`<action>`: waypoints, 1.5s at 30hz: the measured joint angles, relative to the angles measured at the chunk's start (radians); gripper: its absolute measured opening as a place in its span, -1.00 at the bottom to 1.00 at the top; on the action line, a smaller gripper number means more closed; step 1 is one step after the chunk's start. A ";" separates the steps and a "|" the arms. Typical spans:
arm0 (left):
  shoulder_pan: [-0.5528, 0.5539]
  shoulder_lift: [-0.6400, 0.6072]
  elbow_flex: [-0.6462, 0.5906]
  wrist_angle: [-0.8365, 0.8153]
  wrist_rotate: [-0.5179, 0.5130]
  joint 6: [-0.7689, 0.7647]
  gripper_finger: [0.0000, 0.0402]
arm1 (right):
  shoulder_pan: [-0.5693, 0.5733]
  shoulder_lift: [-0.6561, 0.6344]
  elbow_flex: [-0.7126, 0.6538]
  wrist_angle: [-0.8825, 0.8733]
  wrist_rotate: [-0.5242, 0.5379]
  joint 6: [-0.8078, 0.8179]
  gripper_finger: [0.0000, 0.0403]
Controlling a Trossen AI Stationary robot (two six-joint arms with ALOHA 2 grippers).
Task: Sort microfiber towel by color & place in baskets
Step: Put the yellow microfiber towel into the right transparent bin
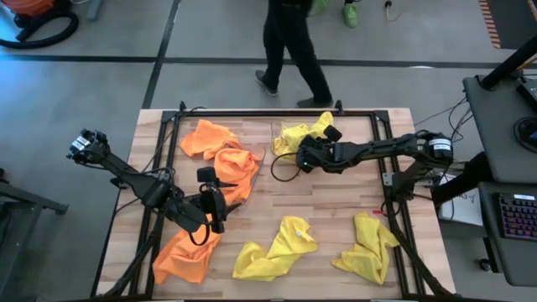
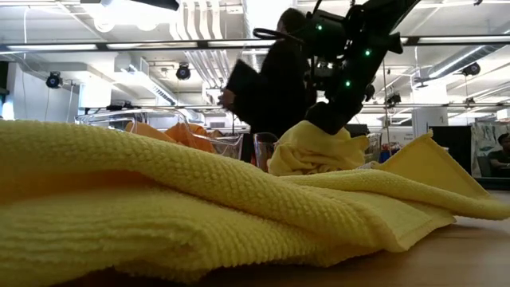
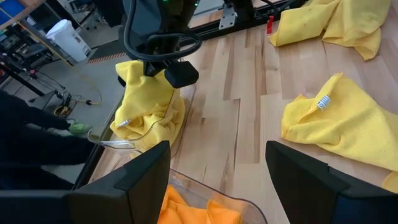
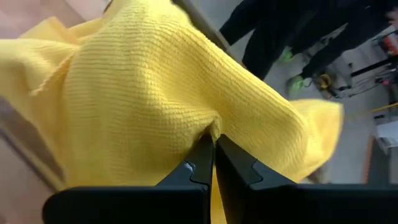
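Note:
My right gripper (image 1: 304,156) is shut on a yellow towel (image 1: 302,134) at the clear basket (image 3: 134,144) in the middle of the table's far side. The second clear basket (image 3: 211,193) beside it holds orange towels (image 1: 222,155). My left gripper (image 1: 214,205) hovers open by that orange pile, nothing between its fingers. One orange towel (image 1: 185,252) and two yellow towels (image 1: 273,247) (image 1: 369,247) lie crumpled along the near side of the table. My right gripper pinches a raised fold of the yellow towel (image 4: 214,127) between its two fingertips. It comes slanting down from the table's right. The towel hangs bunched below the fingers, with its lower part (image 3: 146,118) in the clear basket.
A black metal frame (image 1: 277,113) runs around the table's edges. A person (image 1: 289,50) walks past just beyond the far edge. Bare wood lies between the baskets and the loose towels.

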 joint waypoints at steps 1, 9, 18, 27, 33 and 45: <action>0.000 0.000 0.000 0.000 0.000 0.000 0.23 | 0.000 0.003 0.000 0.000 -0.014 0.006 -0.96; 0.000 0.000 0.000 0.000 0.000 0.000 0.23 | 0.000 -0.007 0.000 0.000 -0.104 0.047 -0.96; 0.000 0.000 0.000 0.000 0.000 -0.011 0.23 | -0.025 -0.004 0.000 0.008 -0.177 0.064 -0.96; 0.000 0.000 0.000 0.000 0.001 -0.016 0.23 | -0.039 -0.004 0.000 0.008 -0.192 0.080 -0.96; 0.000 0.000 0.000 0.000 0.001 -0.016 0.23 | -0.039 -0.008 0.002 0.006 -0.215 0.099 -0.93; 0.000 0.000 0.000 0.000 0.001 -0.016 0.23 | -0.039 -0.073 0.003 -0.022 -0.218 0.117 -0.34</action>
